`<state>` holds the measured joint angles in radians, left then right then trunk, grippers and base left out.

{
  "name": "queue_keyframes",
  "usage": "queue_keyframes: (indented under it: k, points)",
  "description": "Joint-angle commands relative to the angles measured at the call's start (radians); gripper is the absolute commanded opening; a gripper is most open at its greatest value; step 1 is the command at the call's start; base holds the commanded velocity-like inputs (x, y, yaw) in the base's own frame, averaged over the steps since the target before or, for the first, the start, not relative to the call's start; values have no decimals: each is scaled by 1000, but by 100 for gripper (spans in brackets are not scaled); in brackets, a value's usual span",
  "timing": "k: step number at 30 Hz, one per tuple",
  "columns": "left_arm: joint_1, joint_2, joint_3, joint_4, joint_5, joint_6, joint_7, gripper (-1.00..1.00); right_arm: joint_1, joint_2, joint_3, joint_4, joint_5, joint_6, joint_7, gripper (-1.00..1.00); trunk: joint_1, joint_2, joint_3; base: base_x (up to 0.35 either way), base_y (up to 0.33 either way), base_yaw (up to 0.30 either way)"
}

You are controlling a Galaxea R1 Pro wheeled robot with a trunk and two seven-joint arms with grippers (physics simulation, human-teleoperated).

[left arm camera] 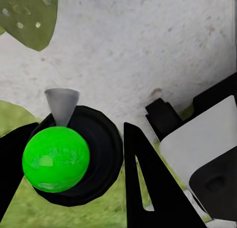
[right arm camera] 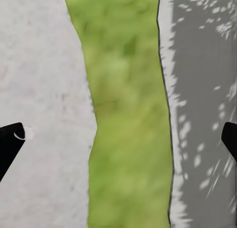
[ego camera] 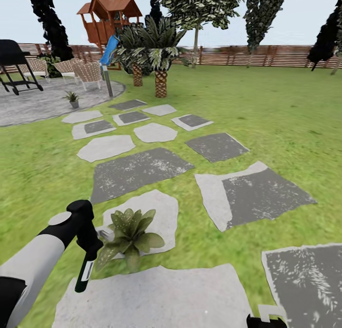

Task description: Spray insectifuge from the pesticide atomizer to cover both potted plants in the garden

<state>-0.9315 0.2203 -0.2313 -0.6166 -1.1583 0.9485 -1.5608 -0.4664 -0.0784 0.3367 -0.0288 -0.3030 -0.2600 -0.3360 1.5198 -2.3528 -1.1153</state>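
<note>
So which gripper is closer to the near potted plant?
Left. The left gripper holds the pesticide atomizer right beside the near potted plant; the right gripper sits far off.

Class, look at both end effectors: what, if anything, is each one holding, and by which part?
The left end effector holds the pesticide atomizer by its upper end, body hanging down beside the potted plant. The right end effector is open, holding nothing.

The near potted plant (ego camera: 129, 235) sits on the grass between two stepping stones, with the pesticide atomizer (ego camera: 85, 271) held just left of it, and the second potted plant (ego camera: 72, 98) stands far behind it on the paved patch (ego camera: 33, 105).
</note>
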Motion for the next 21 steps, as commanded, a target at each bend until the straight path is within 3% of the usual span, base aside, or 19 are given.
queue_keyframes:
  k: [1, 10, 21]
  points:
    - [0, 1, -4, -1, -7, 10, -10, -100, 0, 0, 8, -1, -10, -2, -2, 100, 0, 0, -1, 0, -273, 265]
    - [2, 2, -2, 3, -6, 12, -10, -100, 0, 0, 8, -1, -10, -2, -2, 100, 0, 0, -1, 33, -275, 267]
    - [2, 2, -3, 3, -7, 17, -10, -100, 0, 0, 8, 0, -10, -2, -2, 100, 0, 0, -1, 12, -276, 35]
